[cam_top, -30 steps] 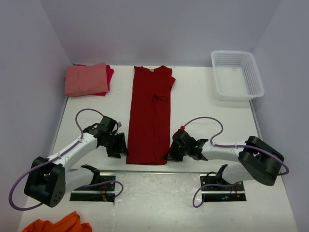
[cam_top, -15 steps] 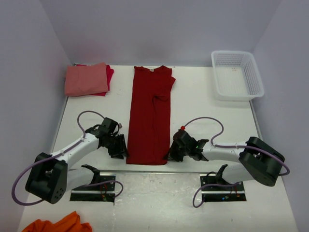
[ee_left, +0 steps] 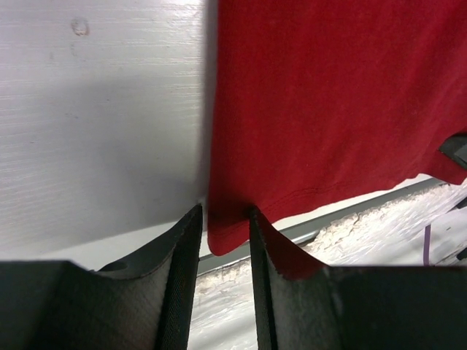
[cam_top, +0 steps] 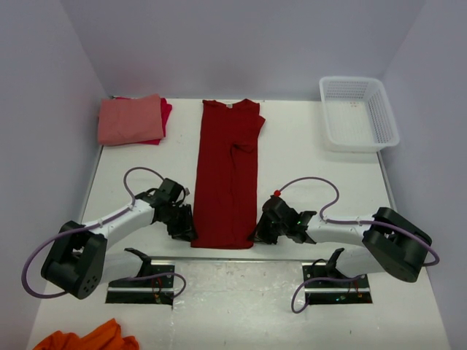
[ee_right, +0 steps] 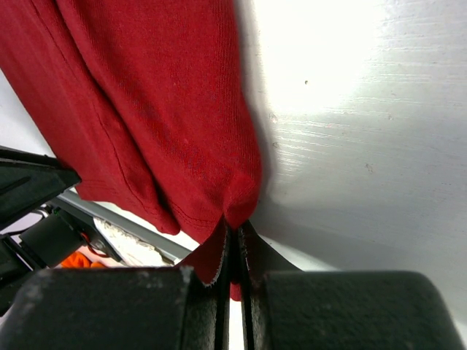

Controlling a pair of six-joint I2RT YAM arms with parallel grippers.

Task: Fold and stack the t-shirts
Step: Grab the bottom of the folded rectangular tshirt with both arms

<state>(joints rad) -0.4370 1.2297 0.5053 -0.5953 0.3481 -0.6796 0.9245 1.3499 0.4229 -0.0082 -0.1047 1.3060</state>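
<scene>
right gripper (ee_right: 235, 232) pinched tight on a hem corner of the dark red shirt (cam_top: 226, 175) — left gripper (ee_left: 222, 213) narrowly agape, straddling the other corner, unclamped.

Long dark red cloth t-shirt (cam_top: 226, 175) lies mid white table (cam_top: 306, 153), collar far. Far left corner: salmon-pink cloth t-shirt (cam_top: 130, 119), folded, on brighter red cloth t-shirt (cam_top: 166, 111). Far right: white plastic mesh basket (cam_top: 387, 120). Near left: crumpled orange cloth (cam_top: 87, 340), perhaps off table.

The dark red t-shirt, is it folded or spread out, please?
Partly folded: the dark red t-shirt lies as a narrow strip, sleeve folded inward.
</scene>
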